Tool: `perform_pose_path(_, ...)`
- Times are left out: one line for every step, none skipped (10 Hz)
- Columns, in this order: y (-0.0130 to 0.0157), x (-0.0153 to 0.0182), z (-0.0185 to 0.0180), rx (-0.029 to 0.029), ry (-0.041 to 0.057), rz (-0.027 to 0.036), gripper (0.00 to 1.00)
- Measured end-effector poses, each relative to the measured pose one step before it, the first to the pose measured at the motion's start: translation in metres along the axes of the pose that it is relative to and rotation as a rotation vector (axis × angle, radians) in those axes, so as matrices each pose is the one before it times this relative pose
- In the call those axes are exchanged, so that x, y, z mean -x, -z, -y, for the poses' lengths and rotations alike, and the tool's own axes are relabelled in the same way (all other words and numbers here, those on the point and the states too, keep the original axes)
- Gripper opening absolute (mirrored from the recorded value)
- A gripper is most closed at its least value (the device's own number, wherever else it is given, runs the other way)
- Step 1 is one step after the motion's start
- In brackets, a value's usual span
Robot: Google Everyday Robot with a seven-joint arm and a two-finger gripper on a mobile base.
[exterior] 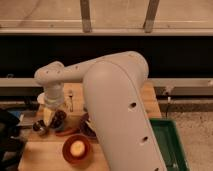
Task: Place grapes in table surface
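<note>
The grapes point(59, 119) are a dark reddish-purple bunch lying on the left part of the light wooden table surface point(151, 100). My gripper point(48, 118) hangs straight down from the white wrist point(51, 82) and sits right at the left edge of the grapes, partly covering them. I cannot see whether it touches them. My large white arm point(120, 110) crosses the middle of the view and hides much of the tabletop.
A red-orange chili pepper point(67, 132) lies just in front of the grapes. A brown bowl point(76, 149) holding a pale round item stands at the front. A fork point(71, 100), a small dark object point(40, 126) and a green tray point(169, 146) off the table's right side are also in view.
</note>
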Motion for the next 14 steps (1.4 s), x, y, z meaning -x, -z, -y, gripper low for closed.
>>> perform_pose_path(-0.00430,-0.00112,-0.00006,-0.00058,-0.00246,-0.01096,0.80)
perform_pose_path(-0.00596,-0.00074,-0.00120,0.00239,-0.00206,-0.01244,0.80)
perform_pose_path(-0.00442,0.00055,-0.00248,0.00386,0.00142,-0.00724,0.80)
perform_pose_path(-0.00443,0.00032,-0.00256,0.00598,0.00078,-0.00644,0.80)
perform_pose_path(-0.00415,0.00033,-0.00166,0.00561,-0.00063,-0.00559,0.80)
perform_pose_path(-0.00522,0.00085,-0.00225,0.00449,-0.00077,-0.00757,0.80)
perform_pose_path(-0.00374,0.00198,-0.00358,-0.00244,0.00186,-0.00601,0.79)
perform_pose_path(-0.00234,0.00188,-0.00293,-0.00564,0.00533,-0.00477,0.75)
perform_pose_path(-0.00266,0.00151,-0.00236,-0.00649,0.00139,-0.00412,0.63)
perform_pose_path(-0.00092,0.00034,-0.00027,-0.00446,-0.00170,-0.00079,0.53)
perform_pose_path(-0.00078,0.00022,0.00067,-0.00445,-0.00248,0.00011,0.43)
perform_pose_path(-0.00013,0.00021,0.00008,-0.00265,-0.00061,0.00001,0.36)
perform_pose_path(0.00061,0.00017,0.00083,-0.00391,-0.00204,0.00073,0.24)
perform_pose_path(0.00090,-0.00017,0.00133,-0.00248,-0.00297,0.00129,0.14)
